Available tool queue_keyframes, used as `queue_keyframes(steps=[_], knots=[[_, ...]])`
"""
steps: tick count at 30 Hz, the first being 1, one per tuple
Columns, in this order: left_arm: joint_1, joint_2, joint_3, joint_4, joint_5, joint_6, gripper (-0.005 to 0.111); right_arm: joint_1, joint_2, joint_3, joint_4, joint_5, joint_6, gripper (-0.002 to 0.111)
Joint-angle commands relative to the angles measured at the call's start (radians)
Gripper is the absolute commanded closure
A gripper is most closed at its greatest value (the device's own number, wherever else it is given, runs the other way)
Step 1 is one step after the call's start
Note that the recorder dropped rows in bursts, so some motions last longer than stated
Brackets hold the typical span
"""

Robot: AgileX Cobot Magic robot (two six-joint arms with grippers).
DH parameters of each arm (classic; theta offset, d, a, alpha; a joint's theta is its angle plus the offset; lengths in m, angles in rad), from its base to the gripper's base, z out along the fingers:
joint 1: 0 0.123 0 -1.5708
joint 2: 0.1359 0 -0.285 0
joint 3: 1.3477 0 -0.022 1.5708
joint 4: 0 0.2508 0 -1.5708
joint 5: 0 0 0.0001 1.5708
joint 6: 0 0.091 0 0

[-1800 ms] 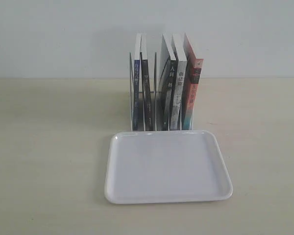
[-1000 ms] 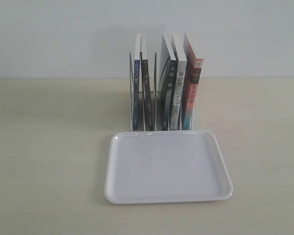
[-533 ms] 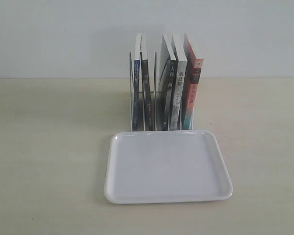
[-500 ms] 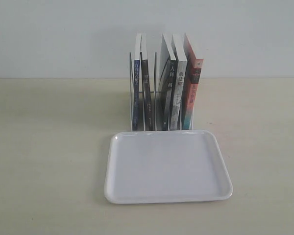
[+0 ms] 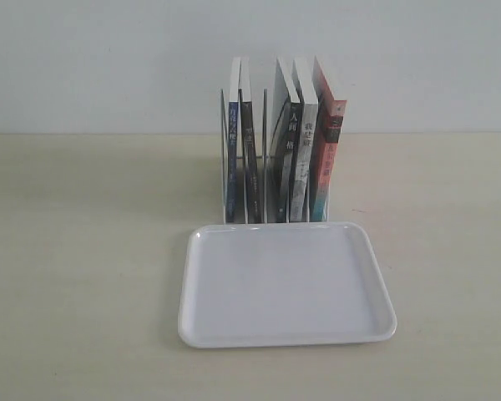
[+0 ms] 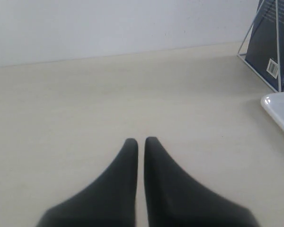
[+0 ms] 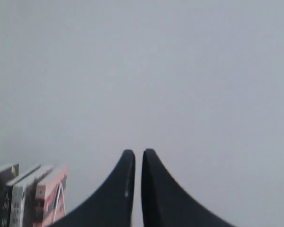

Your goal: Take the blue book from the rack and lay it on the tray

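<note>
The blue book stands upright at the left end of the silver wire rack, its blue spine facing the tray. The white tray lies empty just in front of the rack. Neither gripper shows in the exterior view. My left gripper is shut with nothing in it, low over the table to the left of the rack; the blue book's cover and a tray corner sit at that view's edge. My right gripper is shut and empty, facing the wall beyond the book tops.
Several other books fill the rack: a dark one beside the blue book, white-spined ones and a red-orange-spined one at the right end, also seen as a red-orange book. A pale wall rises behind the wooden table.
</note>
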Motion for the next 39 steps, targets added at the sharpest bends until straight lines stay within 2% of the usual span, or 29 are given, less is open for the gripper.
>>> queue_keyframes(steps=[1, 6, 8, 18, 29, 34, 39], knots=[[0.002, -0.003, -0.003, -0.002, -0.013, 0.004, 0.102, 0.001, -0.004, -0.047, 0.009, 0.012, -0.002, 0.103], [0.002, -0.003, -0.003, -0.002, -0.013, 0.004, 0.102, 0.001, 0.058, -0.181, 0.009, 0.316, -0.008, 0.103], [0.002, -0.003, -0.003, -0.002, -0.013, 0.004, 0.102, 0.001, 0.099, -0.214, 0.011, 0.381, -0.004, 0.103], [0.002, -0.003, -0.003, -0.002, -0.013, 0.004, 0.102, 0.001, 0.122, -0.221, 0.011, 0.292, 0.037, 0.103], [0.002, -0.003, -0.003, -0.002, -0.013, 0.004, 0.102, 0.001, 0.136, -0.221, 0.073, 0.289, 0.062, 0.103], [0.002, -0.003, -0.003, -0.002, -0.013, 0.004, 0.102, 0.001, 0.24, -0.221, 0.082, 0.289, 0.117, 0.103], [0.002, -0.003, -0.003, -0.002, -0.013, 0.004, 0.102, 0.001, 0.425, -0.253, 0.082, 0.322, 0.12, 0.109]])
